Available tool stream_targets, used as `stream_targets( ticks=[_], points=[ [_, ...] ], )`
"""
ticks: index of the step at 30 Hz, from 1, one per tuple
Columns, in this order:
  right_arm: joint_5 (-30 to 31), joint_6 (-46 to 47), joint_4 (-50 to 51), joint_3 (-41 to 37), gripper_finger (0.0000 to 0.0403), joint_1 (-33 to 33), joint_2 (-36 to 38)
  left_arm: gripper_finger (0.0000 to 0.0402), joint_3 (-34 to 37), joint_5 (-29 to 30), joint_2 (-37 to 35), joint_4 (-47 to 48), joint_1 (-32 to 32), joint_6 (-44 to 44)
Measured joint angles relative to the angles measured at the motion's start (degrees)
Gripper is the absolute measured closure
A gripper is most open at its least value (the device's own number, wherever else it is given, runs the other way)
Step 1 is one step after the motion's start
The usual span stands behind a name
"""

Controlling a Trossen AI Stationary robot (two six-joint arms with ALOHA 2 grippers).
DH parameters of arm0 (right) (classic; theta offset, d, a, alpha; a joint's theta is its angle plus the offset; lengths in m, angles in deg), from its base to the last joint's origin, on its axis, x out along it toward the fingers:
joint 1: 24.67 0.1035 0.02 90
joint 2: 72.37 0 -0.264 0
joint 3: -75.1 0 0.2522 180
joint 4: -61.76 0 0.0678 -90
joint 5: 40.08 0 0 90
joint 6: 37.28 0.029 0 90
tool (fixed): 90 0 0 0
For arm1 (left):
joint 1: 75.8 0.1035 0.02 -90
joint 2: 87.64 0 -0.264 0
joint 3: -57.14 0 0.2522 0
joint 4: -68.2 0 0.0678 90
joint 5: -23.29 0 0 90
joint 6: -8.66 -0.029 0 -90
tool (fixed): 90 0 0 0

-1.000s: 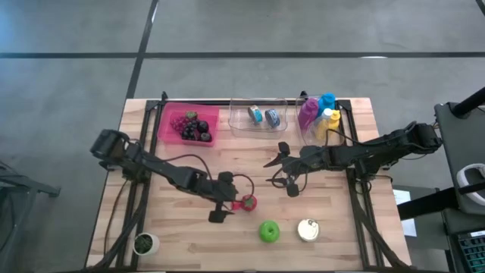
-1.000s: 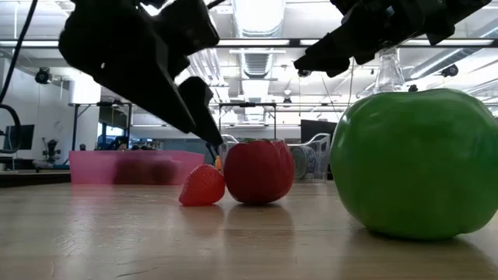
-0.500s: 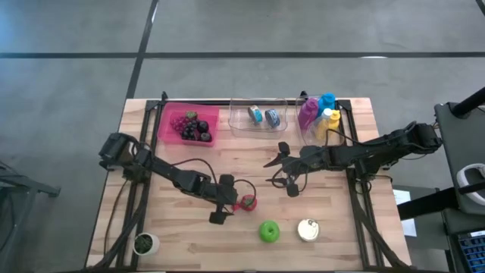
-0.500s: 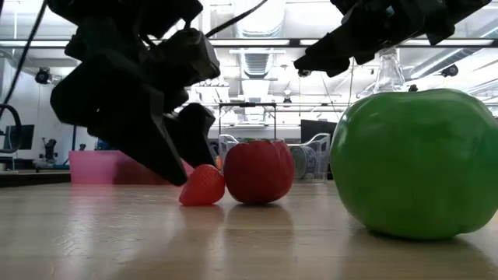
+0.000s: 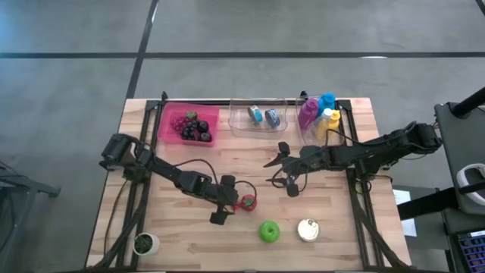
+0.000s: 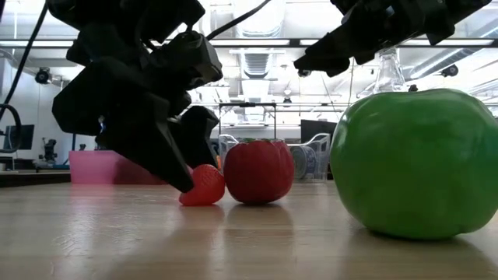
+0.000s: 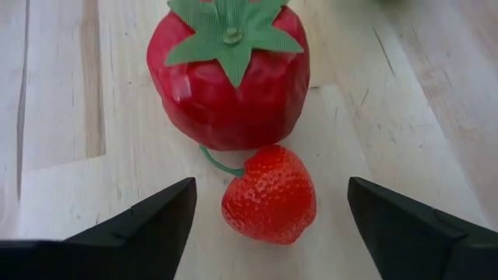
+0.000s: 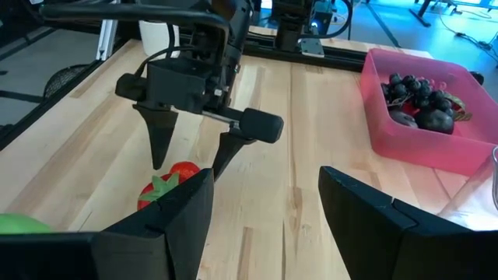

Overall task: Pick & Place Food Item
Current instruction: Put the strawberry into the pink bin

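Observation:
A small red strawberry [image 7: 270, 194] lies on the wooden table just left of a red tomato with a green leaf top [image 7: 229, 74], close against it. My left gripper [image 5: 232, 201] is low over the table and open. One of its fingers [image 7: 156, 222] stands on either side of the strawberry with bare wood between, touching nothing. In the low view the left gripper [image 6: 187, 175] slants down beside the strawberry [image 6: 204, 185]. My right gripper [image 5: 276, 171] hangs open and empty above the table's middle.
A green apple [image 5: 268, 231] and a tin can [image 5: 308, 230] sit near the front edge, right of the strawberry. At the back stand a pink bin of dark grapes [image 5: 189, 125], a clear tray [image 5: 261, 117] and coloured bottles [image 5: 322, 114]. A cup [image 5: 144, 243] is front left.
My left gripper has come down toward the table, so that its fingers now stand at the strawberry's level on either side of it. The strawberry and the tomato have stayed where they were.

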Motion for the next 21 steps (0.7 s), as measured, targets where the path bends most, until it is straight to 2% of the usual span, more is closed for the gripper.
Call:
stream_targets(
  ticks=[12,21],
  points=[
    [0.0,0.0,0.0,0.0,0.0175,0.0,0.0,0.0168,0.0,-0.2,0.0,0.2,0.0,0.3],
    [0.0,0.0,0.0,0.0,0.0175,0.0,0.0,0.0211,0.0,-0.2,-0.1,0.2,0.0,0.6]
  ],
)
